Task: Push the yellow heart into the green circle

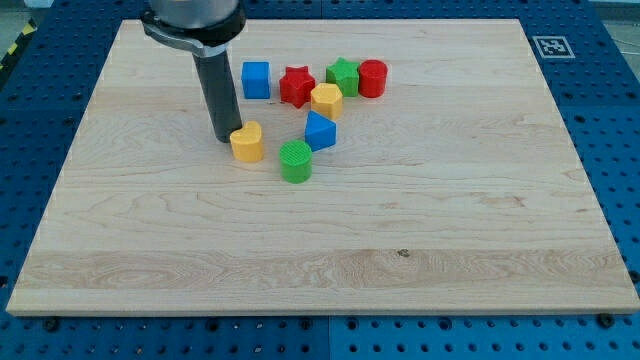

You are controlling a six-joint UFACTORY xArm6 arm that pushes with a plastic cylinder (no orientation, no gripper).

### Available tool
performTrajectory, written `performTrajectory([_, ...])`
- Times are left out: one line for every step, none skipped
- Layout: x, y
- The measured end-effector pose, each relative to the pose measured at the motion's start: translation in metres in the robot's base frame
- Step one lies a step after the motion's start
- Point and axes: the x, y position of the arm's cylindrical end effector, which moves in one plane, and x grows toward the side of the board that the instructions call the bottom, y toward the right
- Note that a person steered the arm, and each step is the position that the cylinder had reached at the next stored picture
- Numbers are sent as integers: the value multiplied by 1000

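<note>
Wooden board (450,230) on a blue pegboard bench: the arm's bare rod grasps nothing, its tip (224,139) touching the yellow heart's (247,143) left side, and an off-centre shove could spin it past the nearby green circle (296,161) toward the blue block (320,131).

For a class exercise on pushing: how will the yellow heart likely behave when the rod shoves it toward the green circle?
The yellow heart looks squat and flat-based, so it probably slides rather than tips. My tip touches its left lobe, perhaps off-centre, so it may rotate before reaching the green circle.
</note>
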Motion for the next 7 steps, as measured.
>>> performTrajectory([7,6])
performTrajectory([11,14])
performTrajectory([14,21])
performTrajectory([15,23])
performTrajectory([14,23])
performTrajectory([10,23])
performTrajectory([4,23])
